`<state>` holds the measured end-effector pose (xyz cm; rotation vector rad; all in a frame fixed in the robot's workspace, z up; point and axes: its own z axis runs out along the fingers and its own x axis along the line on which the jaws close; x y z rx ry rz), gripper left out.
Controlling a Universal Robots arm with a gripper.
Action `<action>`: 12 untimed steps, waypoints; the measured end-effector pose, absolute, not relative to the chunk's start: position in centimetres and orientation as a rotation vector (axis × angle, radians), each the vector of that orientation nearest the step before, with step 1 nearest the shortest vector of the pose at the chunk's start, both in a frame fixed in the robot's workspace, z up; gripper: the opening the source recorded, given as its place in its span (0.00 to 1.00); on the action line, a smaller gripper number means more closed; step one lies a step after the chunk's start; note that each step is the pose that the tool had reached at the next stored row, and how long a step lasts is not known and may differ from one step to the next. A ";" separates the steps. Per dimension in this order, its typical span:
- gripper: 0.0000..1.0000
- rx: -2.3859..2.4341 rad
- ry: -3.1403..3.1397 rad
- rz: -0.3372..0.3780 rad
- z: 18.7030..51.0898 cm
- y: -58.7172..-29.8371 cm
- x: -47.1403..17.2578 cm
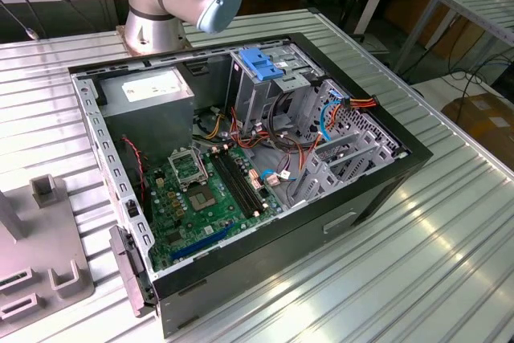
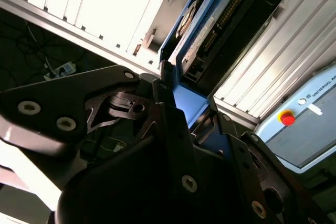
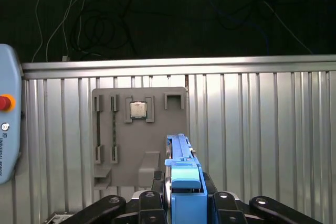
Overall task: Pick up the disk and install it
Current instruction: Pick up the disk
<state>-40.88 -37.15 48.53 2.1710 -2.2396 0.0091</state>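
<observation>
Disk in transit, before installation. The likeliest fault from here is a skewed entry: the disk is gripped at one end, with most of its length standing out past the jaws, so a slight pivot or slip in the grasp would probably set its blue rails crooked against the drive cage and jam them. A second hazard is the loose cables lying beside that cage inside the open computer case, which could snag the disk's leading edge. The gripper is closed narrowly on the disk, edge-on, its dark jaws pressing the flat faces on either side of a blue rail in both wrist views. The disk is held clear of the ribbed table, and the grey parts tray lies beyond it in the first wrist view.
</observation>
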 end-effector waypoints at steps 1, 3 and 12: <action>0.37 2.171 -2.240 0.009 48.5 -37.2 -40.6; 0.37 2.171 -2.240 0.009 48.5 -37.2 -40.4; 0.37 2.171 -2.240 0.009 48.5 -37.2 -38.6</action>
